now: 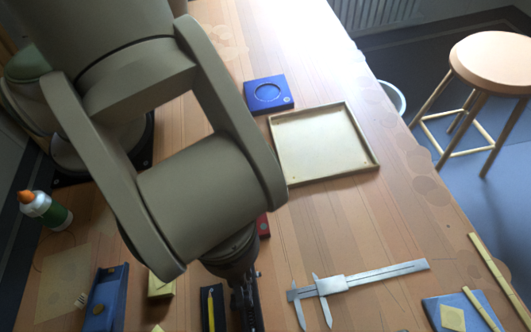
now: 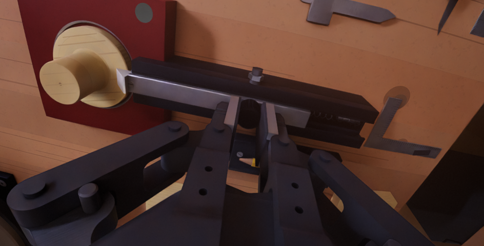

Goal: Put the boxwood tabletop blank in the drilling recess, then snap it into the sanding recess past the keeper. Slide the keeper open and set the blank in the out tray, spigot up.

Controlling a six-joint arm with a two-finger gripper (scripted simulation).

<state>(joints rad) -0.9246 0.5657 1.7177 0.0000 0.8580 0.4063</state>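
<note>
My gripper (image 2: 249,116) is low over the near end of the bench, at the dark keeper rail (image 2: 257,99) beside the red sanding block (image 2: 98,58). The boxwood blank (image 2: 83,68), a pale disc with a thick spigot pointing up, sits in the red block's round recess. The keeper's steel bar (image 2: 176,92) reaches over the disc's edge with its bevelled tip. In the side camera my arm hides most of the red block (image 1: 263,226) and the blank. The blue drilling block (image 1: 267,94) has an empty round recess, and the out tray (image 1: 322,142) beside it is empty. My gripper is closed on the keeper's round knob (image 2: 249,114).
The stool (image 1: 494,82) stands off the bench's right edge. Calipers (image 1: 353,283), a pencil in a dark holder (image 1: 211,307), a blue bin (image 1: 106,299), a glue bottle (image 1: 44,208) and a steel square (image 2: 396,136) lie around the near end.
</note>
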